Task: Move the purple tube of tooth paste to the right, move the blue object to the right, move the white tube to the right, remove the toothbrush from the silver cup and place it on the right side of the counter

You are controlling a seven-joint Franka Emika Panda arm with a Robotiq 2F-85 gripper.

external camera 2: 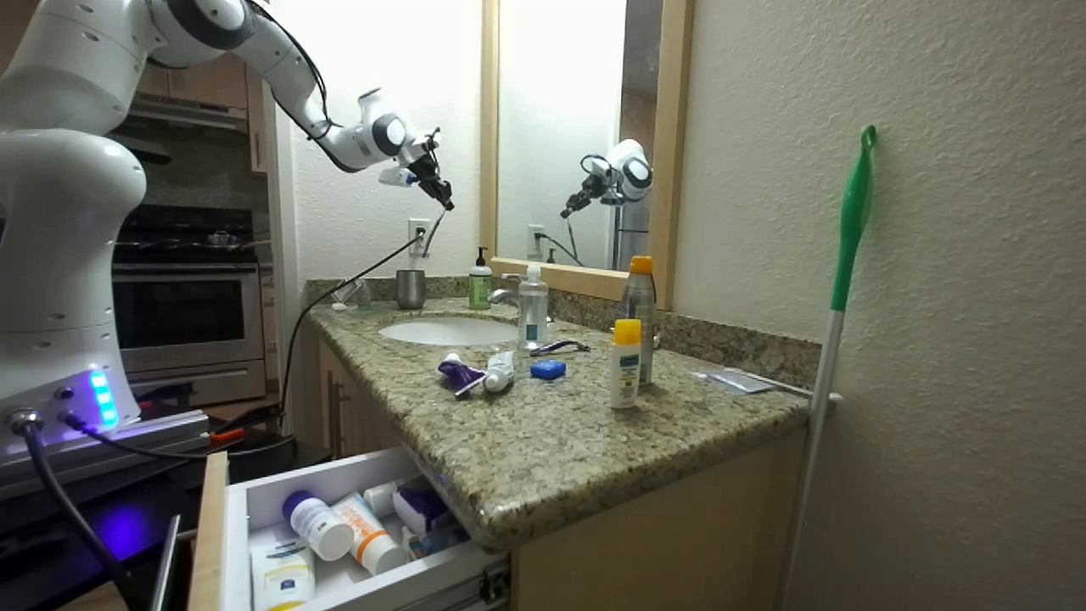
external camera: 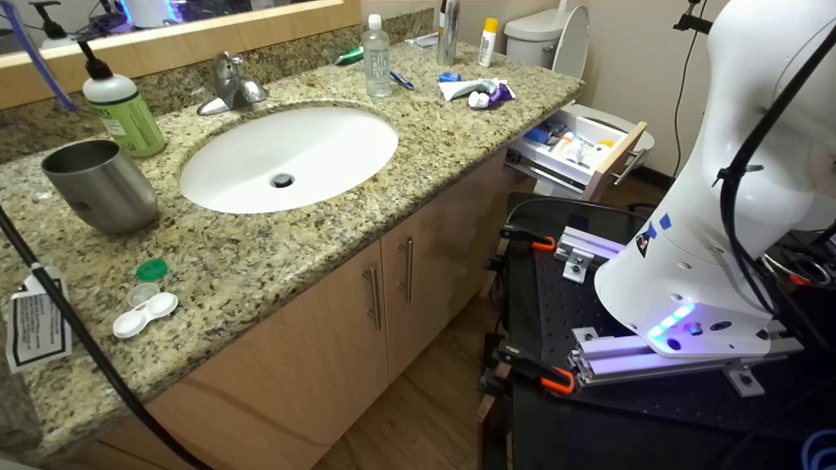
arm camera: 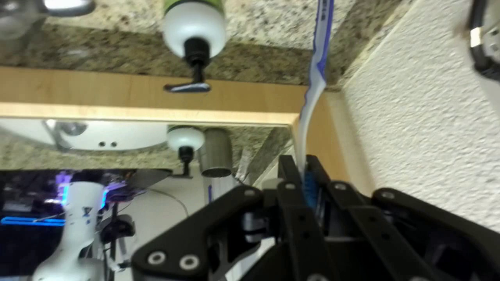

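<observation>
Holding the toothbrush (arm camera: 319,70) aloft, with only its setting-down left

By the look of the counter (external camera: 313,235), most of the job is done. The purple tube of tooth paste (external camera 2: 460,372), the blue object (external camera 2: 547,369) and the white tube (external camera 2: 500,367) lie near one another past the sink (external camera: 313,150), on what I take to be the right side. The hand (arm camera: 301,166) pinches the toothbrush by what looks to be its bristled end and holds it in the air, well apart from them; the silver cup (external camera: 108,189) stands upright with nothing poking from its mouth. Laying the toothbrush down over there seems to be all that remains.

The toothbrush is slender and pale, gently wavy, edged in violet, its handle hanging down. The silver cup is dull grey metal, smooth and slightly tapered. The purple tube of tooth paste looks creased, with a stubby white cap; the white tube is flattened. The blue object is a small, round-edged block. Speckled beige-brown granite surrounds the sink's smooth white oval.
</observation>
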